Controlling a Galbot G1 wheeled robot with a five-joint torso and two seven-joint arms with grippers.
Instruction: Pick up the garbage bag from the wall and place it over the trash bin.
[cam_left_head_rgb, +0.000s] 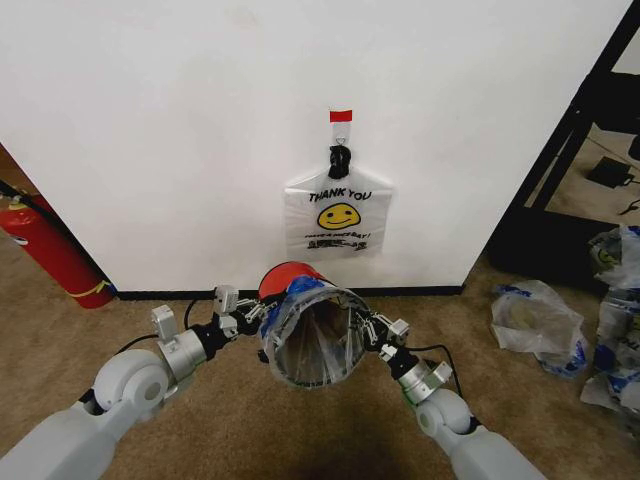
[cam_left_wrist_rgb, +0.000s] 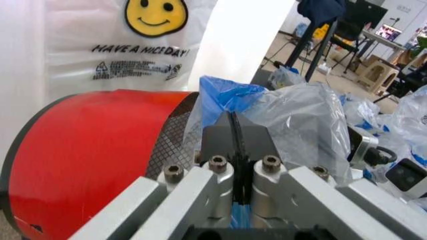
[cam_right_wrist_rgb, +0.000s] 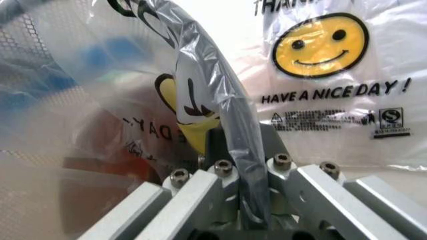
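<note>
So the garbage bag (cam_left_head_rgb: 316, 335) was stretched open over the mouth of the trash bin (cam_left_head_rgb: 290, 276), which was held tipped above the carpet (cam_left_head_rgb: 250, 420) just in front of the wall (cam_left_head_rgb: 200, 130), red base toward the wall and opening facing the robot. The left gripper (cam_left_head_rgb: 258, 316) was at the bag's left edge, and in the left wrist view its fingers (cam_left_wrist_rgb: 220, 137) were pressed together on a bunched blue bit of the plastic, right beside the bin's red base. The right gripper (cam_left_head_rgb: 374, 326) was at the opposite edge, jaws pinching a fold of the clear film. Behind them, a white THANK YOU bundle (cam_left_head_rgb: 338, 212) with a yellow smiley hung on the wall under a strip of red tape (cam_left_head_rgb: 341, 116). A fire extinguisher (cam_left_head_rgb: 50, 250) leaned at the far left, and some lumpy clear bags (cam_left_head_rgb: 535, 322) lay off to the right.
</note>
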